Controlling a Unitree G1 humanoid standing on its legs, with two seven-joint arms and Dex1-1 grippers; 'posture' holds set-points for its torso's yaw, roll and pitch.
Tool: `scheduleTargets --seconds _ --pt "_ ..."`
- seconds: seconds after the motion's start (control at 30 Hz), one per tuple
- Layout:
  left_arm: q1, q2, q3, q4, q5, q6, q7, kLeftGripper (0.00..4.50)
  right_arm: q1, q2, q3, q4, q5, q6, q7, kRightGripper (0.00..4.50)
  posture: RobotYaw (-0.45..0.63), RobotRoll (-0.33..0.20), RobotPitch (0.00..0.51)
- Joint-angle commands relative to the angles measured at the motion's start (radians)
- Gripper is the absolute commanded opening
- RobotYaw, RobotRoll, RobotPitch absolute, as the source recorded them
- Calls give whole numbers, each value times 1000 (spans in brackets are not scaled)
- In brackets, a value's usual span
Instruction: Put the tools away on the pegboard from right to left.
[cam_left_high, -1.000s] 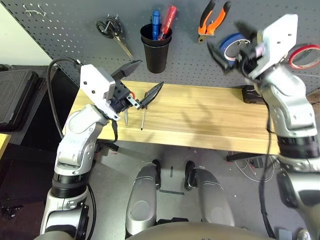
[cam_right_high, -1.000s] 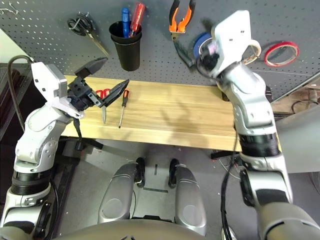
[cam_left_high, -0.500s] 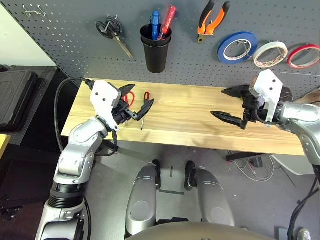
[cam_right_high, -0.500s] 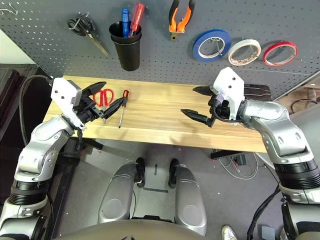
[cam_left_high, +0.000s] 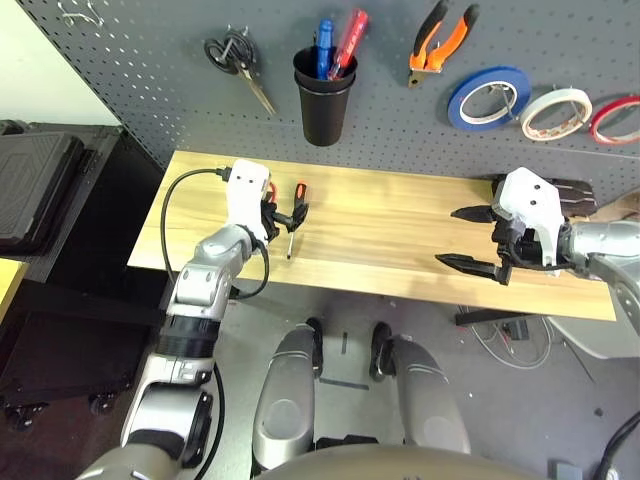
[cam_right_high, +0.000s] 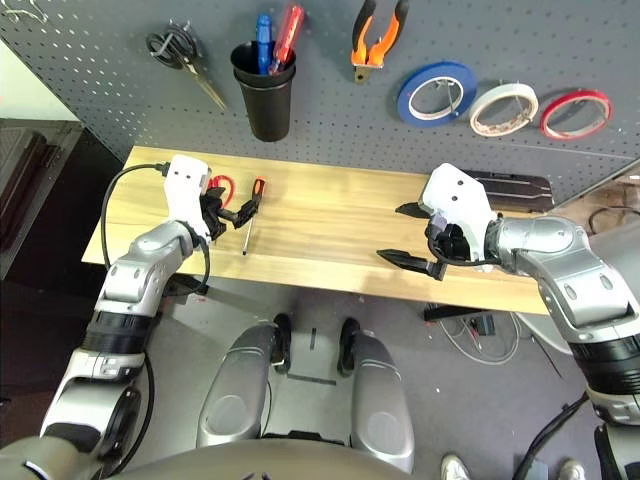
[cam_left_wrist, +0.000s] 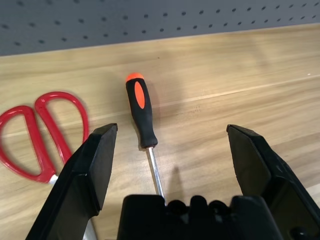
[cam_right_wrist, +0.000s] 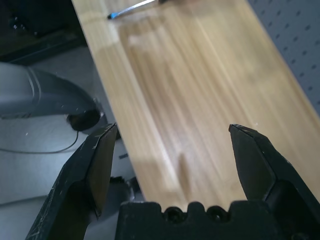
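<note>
My left claw gapes over the screwdriver.
Scissors at its nine o'clock on the bench; right claw wide, empty.

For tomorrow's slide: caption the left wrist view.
Open left gripper over the screwdriver, red scissors beside it.

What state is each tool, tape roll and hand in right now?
White tape roll: hung on the pegboard.
Pliers: hung.
Screwdriver: flat on the table, below the left hand's open fingers.
Red-handled scissors: flat on the table.
Left hand: open, empty.
Right hand: open, empty.
</note>
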Motion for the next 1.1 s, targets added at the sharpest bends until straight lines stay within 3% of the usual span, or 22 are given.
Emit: scheduleTargets --seconds 0.03,0.63,1.1 --pt "-68 -19 -20 177 37 14 -3 4500 45 -3 11 -35 -20 20 -20 4468 40 0 336" --pt "-388 -109 29 758 115 -179 83 4500 50 65 72 -29 -100 49 -103 4468 -9 0 358" --pt "-452 -102 63 949 162 -311 170 4500 79 89 59 -98 -99 85 -153 4468 -58 0 375"
